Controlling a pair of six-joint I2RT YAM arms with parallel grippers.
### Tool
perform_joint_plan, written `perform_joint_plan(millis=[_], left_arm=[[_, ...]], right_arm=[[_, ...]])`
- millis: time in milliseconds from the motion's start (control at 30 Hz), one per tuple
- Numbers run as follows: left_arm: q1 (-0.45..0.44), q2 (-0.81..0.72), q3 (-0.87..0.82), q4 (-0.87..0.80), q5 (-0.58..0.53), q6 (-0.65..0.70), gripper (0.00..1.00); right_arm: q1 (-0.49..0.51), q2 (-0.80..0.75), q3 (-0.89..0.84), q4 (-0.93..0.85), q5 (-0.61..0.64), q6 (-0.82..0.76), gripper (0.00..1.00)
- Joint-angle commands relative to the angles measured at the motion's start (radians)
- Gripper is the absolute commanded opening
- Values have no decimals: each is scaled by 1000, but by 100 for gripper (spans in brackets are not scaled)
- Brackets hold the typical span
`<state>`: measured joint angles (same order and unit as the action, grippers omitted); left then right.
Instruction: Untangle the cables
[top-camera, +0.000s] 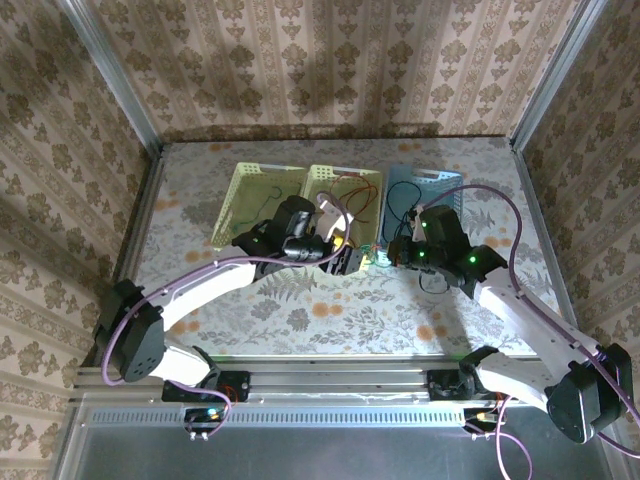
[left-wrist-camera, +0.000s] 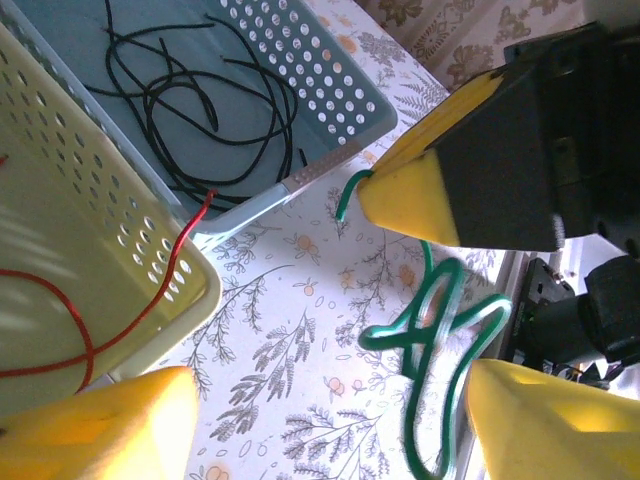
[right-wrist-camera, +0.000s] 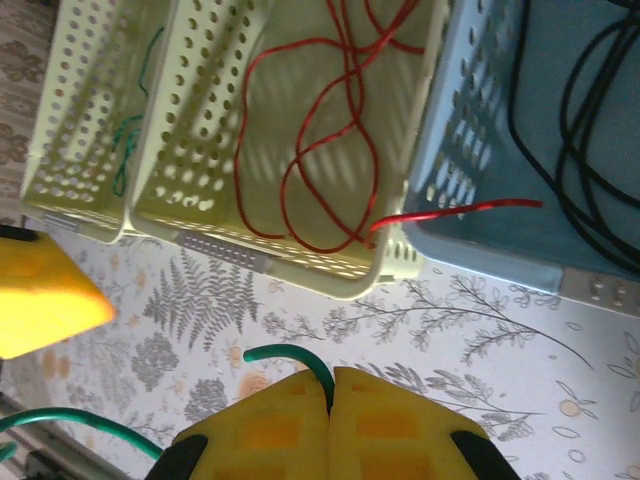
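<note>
Right arm: reaches well above the flowered tabletop (right-wrist-camera: 480, 330), yellow-padded right gripper (right-wrist-camera: 330, 375) pinched together on the thin green cable (left-wrist-camera: 440, 330) | Left arm: left gripper (left-wrist-camera: 330, 378) faces it, fingers apart, green loops hanging in the air between them | Behind: thin red cable (right-wrist-camera: 300, 150) in the pale yellow perforated basket (right-wrist-camera: 300, 275), one end poking into the blue perforated basket (right-wrist-camera: 470, 150) holding the thin black cable (right-wrist-camera: 580, 120).

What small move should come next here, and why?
Probably close the left gripper on the green cable. In the left wrist view its jaws stand open with the cable's loops hanging in the air between them, while the right gripper is shut on the cable near its end. With two holds, the arms could likely pull the loops straight.
</note>
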<state>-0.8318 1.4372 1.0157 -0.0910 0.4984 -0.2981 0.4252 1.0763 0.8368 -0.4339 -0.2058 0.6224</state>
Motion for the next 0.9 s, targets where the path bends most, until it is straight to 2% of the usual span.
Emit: perform_joint_plan(millis=[0,133,200,333,533,733,867], left_arm=[[-9,23,-3,63,25,6,58],[-9,49,20,71,11,2,14],[-7,47,34,34,-4,14,1],[-4,11,31,-40,-17,46,0],[-2,-56,4,-73,21,45,0],[-2,-62,26,-165,101,68,0],[-1,-85,9,-186,-4,81,0]], right_arm=[[-5,-6,33,8,-45,17,0],[-5,-17,30,-9,-22,22,0],[-5,-27,32,-33,23,15,0],[-16,-55,47,-150,226,1,0],[-53,-108,27,-232,445,11,0],[-128,-161,15,-224,451,-8,0],[-184,-192,25,-235,454,-30,0]])
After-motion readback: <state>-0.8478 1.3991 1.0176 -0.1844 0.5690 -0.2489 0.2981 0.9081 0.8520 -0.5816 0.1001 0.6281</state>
